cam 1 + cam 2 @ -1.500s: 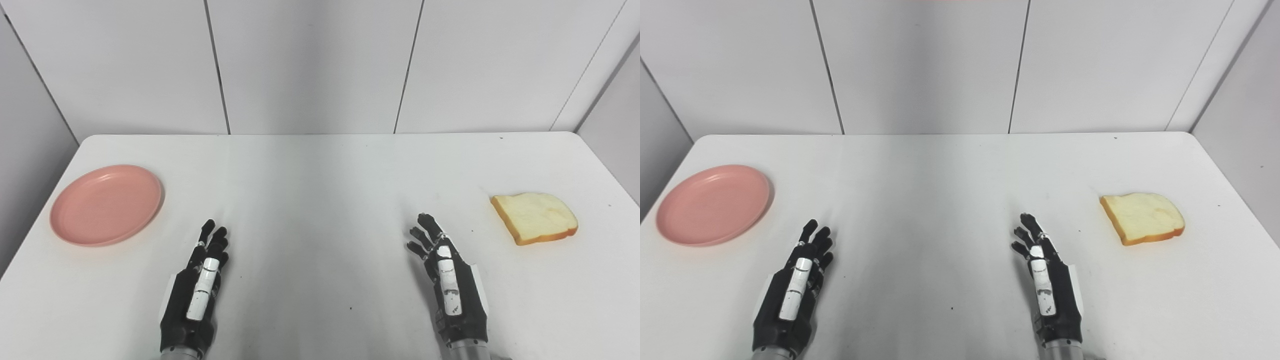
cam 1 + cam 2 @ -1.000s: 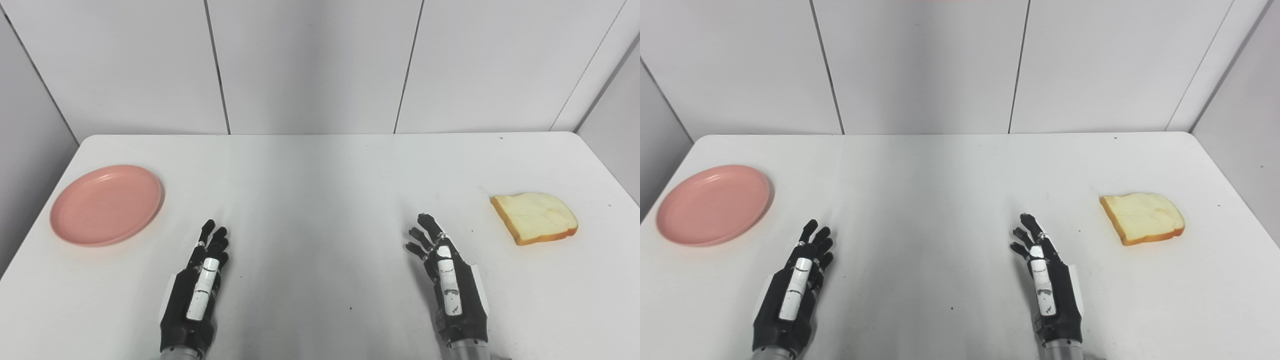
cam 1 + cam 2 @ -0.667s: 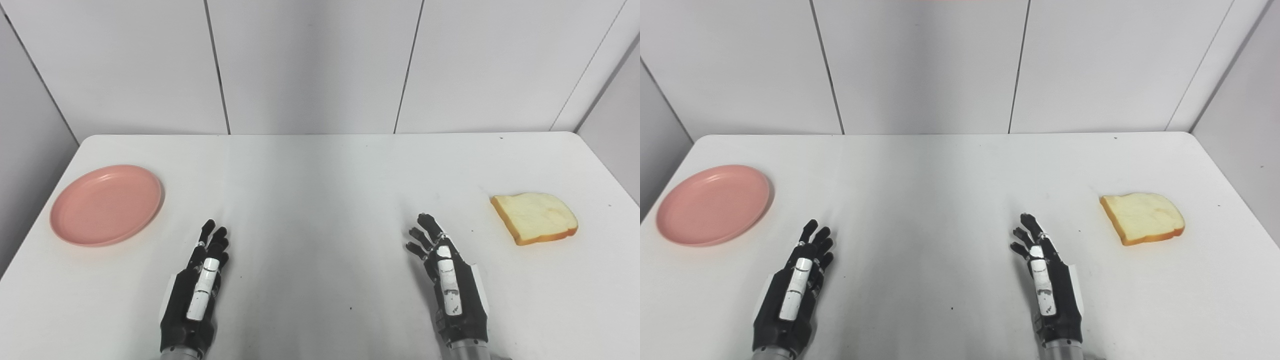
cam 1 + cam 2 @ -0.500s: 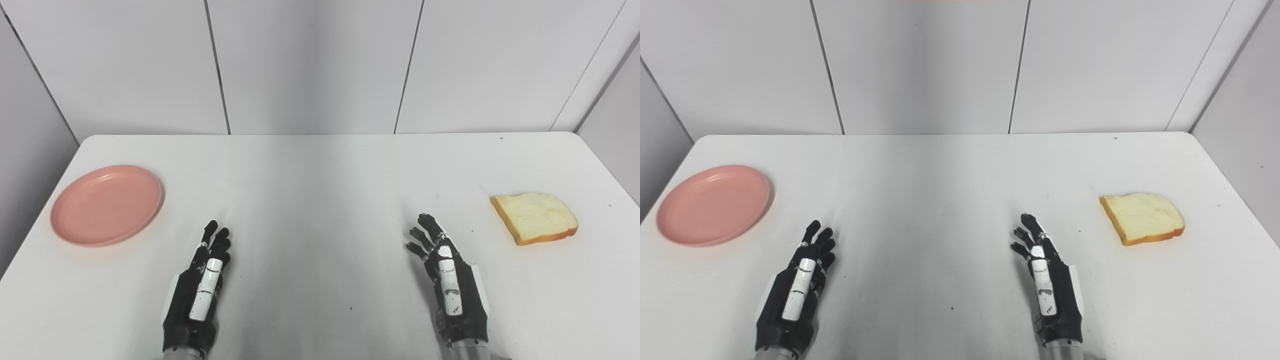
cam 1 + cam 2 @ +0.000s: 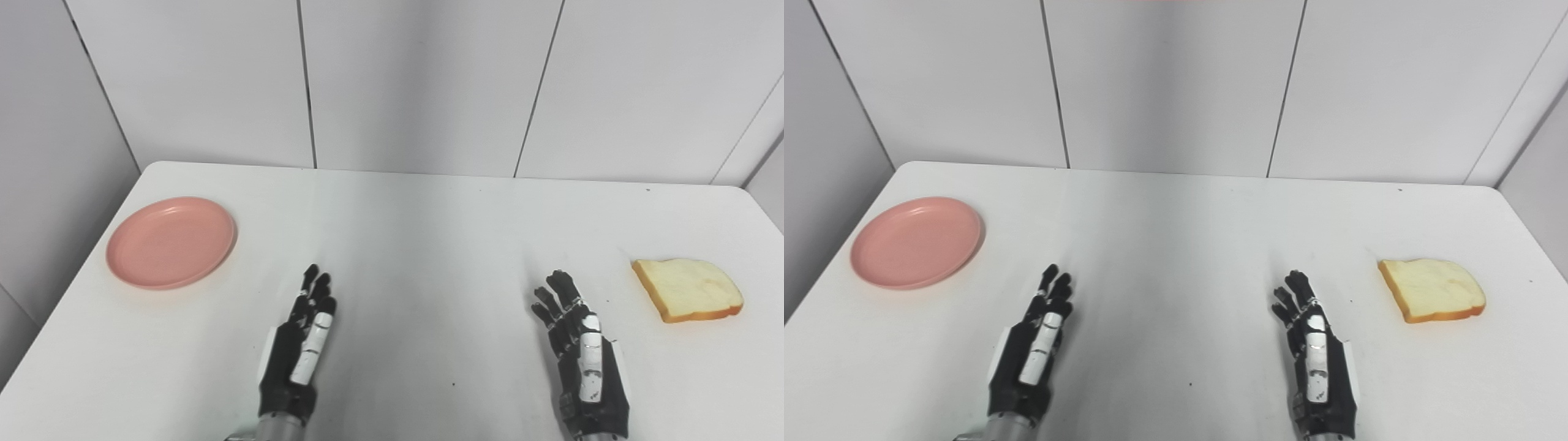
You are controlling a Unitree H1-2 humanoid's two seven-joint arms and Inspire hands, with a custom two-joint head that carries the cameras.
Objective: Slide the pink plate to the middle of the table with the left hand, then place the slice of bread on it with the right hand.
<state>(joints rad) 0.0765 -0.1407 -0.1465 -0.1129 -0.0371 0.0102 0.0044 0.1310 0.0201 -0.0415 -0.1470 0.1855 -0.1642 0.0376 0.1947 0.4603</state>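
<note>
A pink plate [image 5: 171, 242] lies at the table's left side, with nothing on it. A slice of bread [image 5: 687, 288] with a tan crust lies flat at the right side. My left hand [image 5: 300, 346] rests open near the front edge, left of centre, fingers stretched forward, well to the right of the plate and nearer than it. Open too is my right hand [image 5: 582, 360], right of centre, with the bread a short way off to its far right. Neither hand touches anything.
The white table [image 5: 416, 245] has rounded far corners and ends at grey wall panels [image 5: 422, 79] behind. A gap drops away along its left edge [image 5: 67, 275].
The whole picture has shifted to the right, so the camera has turned left. My left hand has moved slightly towards the middle; plate and bread lie as before.
</note>
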